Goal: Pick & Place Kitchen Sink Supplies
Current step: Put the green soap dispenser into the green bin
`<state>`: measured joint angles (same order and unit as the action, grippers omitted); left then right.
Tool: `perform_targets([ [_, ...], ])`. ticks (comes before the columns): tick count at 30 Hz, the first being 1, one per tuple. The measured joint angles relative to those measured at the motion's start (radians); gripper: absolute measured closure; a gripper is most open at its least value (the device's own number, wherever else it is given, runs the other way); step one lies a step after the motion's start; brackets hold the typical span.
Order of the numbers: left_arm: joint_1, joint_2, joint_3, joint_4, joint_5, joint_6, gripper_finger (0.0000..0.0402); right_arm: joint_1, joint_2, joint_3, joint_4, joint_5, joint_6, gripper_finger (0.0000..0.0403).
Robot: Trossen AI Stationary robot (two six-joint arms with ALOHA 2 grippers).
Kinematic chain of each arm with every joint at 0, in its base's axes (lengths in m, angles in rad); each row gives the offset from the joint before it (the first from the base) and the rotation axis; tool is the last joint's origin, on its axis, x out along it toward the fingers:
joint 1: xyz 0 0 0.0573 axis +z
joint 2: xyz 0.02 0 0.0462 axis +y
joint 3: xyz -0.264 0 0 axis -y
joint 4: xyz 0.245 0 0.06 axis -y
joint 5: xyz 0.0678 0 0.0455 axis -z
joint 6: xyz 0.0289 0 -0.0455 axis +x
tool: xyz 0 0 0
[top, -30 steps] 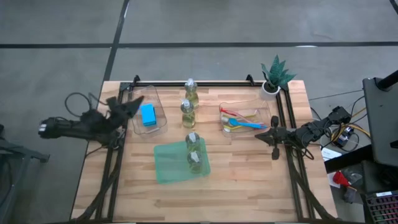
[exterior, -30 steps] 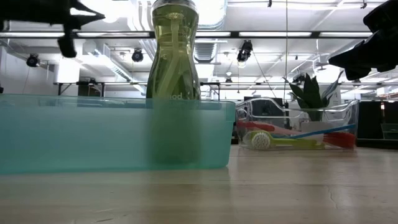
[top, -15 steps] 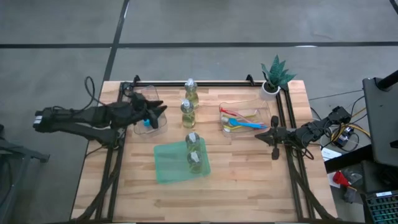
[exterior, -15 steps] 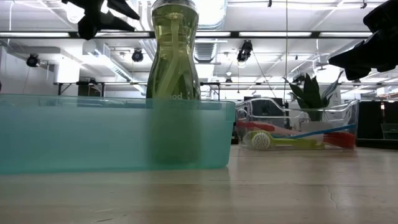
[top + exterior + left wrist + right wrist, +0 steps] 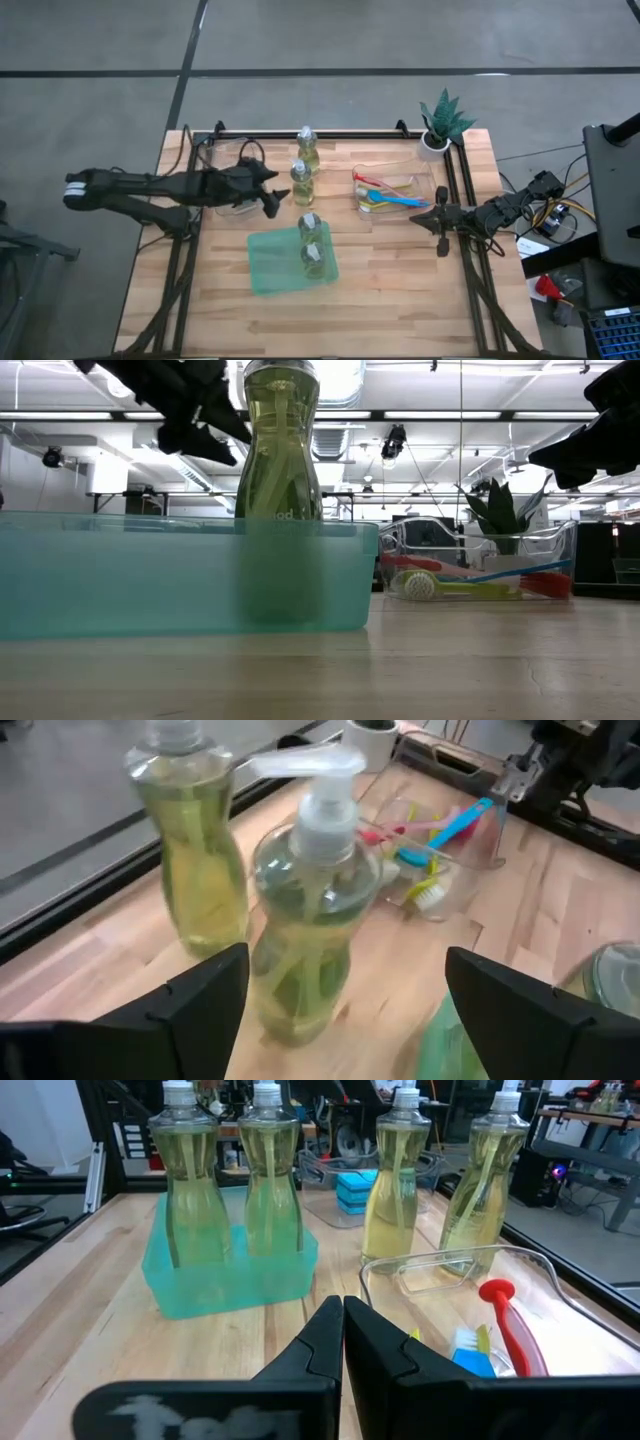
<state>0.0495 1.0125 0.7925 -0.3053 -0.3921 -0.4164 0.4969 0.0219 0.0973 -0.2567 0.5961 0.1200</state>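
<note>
I take the green tray (image 5: 270, 268) at the table's middle front as my landmark. Far to its left and behind, my left arm stretches across the clear bin (image 5: 225, 155), and the left gripper (image 5: 272, 189) sits with its fingers spread wide, holding nothing, just beside the nearer standing bottle (image 5: 298, 183). My left wrist view shows that bottle (image 5: 310, 920) centred between the two dark fingers (image 5: 195, 995), not touched by either. The second standing bottle (image 5: 307, 148) is right behind it, farther from the tray. Two more bottles (image 5: 311, 243) stand inside the tray itself, one behind the other. I cannot see the sponges in the bin from above, though the right wrist view catches a blue sponge stack (image 5: 354, 1190) beyond the bottles. To the tray's right and behind, the brush bin (image 5: 421, 180) holds red, yellow and blue brushes (image 5: 388, 196). Farther right, the right gripper (image 5: 441, 222) waits at the table's edge, fingers pressed together, empty.
</note>
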Motion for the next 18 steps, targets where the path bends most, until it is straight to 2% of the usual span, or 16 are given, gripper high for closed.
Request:
perform_targets([
  [11, 0.03, 0.174, -0.01, 0.086, -0.01, 0.051, 0.0075, 0.0, 0.0, 0.0, 0.0, 0.0, 0.0, 0.0394],
  [18, 0.055, 0.259, -0.009, 0.253, -0.007, 0.069, 0.0074, 0.0, 0.0, 0.0, 0.0, 0.0, 0.0, 0.0394],
])
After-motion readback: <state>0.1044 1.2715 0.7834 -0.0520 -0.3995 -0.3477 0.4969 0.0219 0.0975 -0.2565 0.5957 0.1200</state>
